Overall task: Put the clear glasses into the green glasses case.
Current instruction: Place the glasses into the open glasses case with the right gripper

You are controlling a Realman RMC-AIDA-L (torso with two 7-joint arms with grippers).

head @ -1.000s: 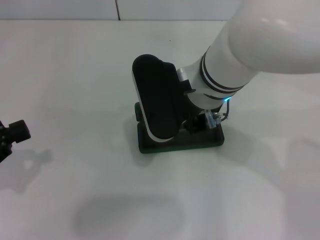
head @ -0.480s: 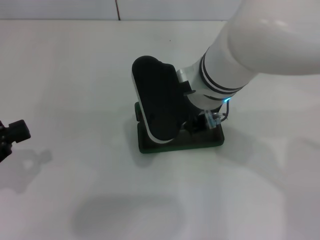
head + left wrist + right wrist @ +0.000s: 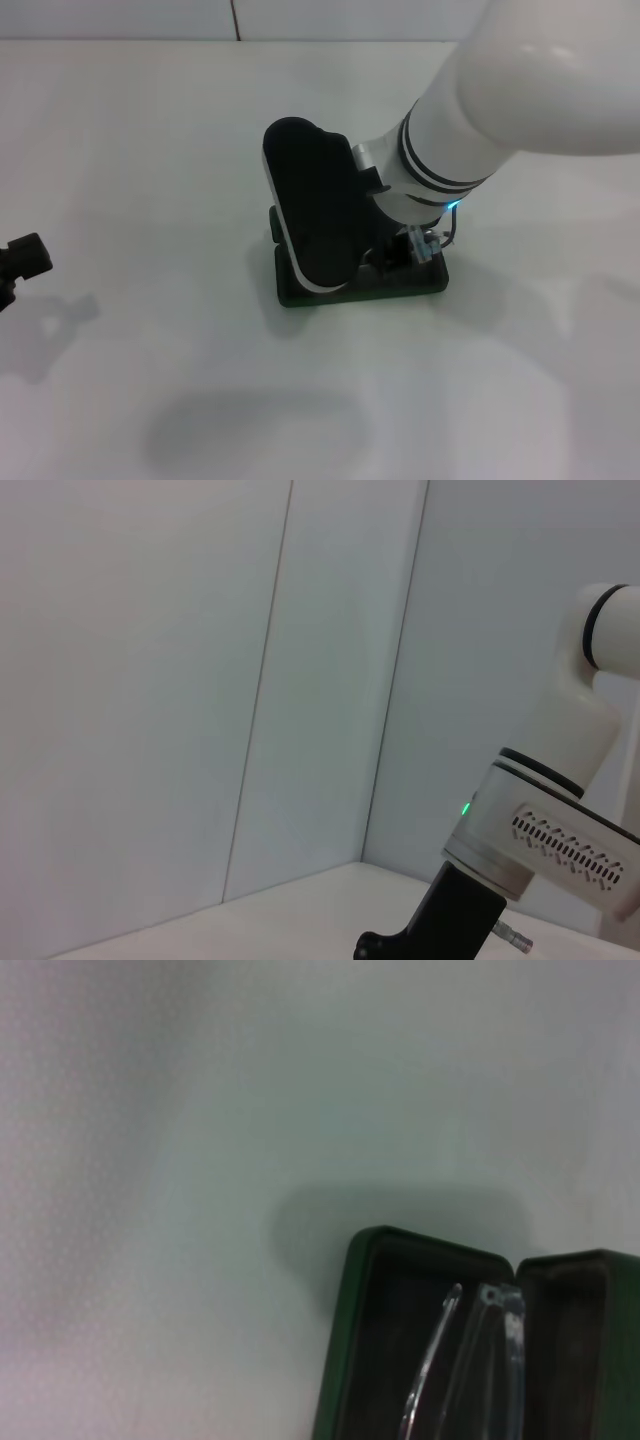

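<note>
The right arm's black wrist housing (image 3: 312, 208) hides most of the green glasses case (image 3: 420, 283) in the head view — its fingers are unseen. The wrist view's edge cuts off the clear glasses (image 3: 480, 1360). The left gripper (image 3: 22, 262) is cropped, its fingers unreadable.

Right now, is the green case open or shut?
Open: the right wrist view shows the green glasses case with lining exposed and the clear glasses over it.

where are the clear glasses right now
In the right wrist view the clear glasses sit over the open green glasses case; in the head view the right arm covers that spot mid-table.
</note>
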